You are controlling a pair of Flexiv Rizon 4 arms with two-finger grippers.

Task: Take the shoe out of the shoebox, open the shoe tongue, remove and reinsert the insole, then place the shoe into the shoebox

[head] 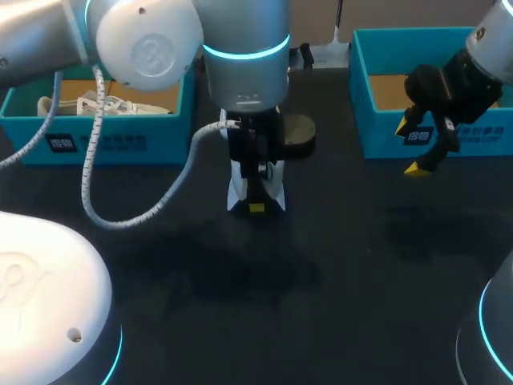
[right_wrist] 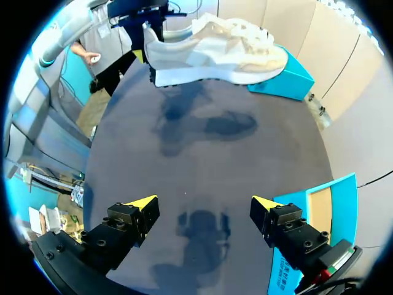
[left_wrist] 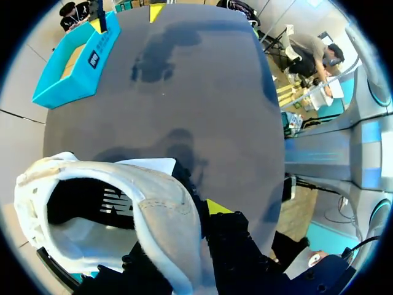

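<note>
My left gripper hangs over the middle of the table, shut on the heel of a white shoe held clear of the dark tabletop. In the left wrist view the shoe shows its mouth and a black insole; one yellow fingertip lies against the outside of the heel, the other is hidden. The right wrist view has the shoe side-on in the air. My right gripper stands open and empty in front of the right teal shoebox.
A second teal shoebox at the back left holds another white laced shoe. The right box shows a bare brown floor. The dark table stretches in front of both grippers. My arms' white bases stand at the near corners.
</note>
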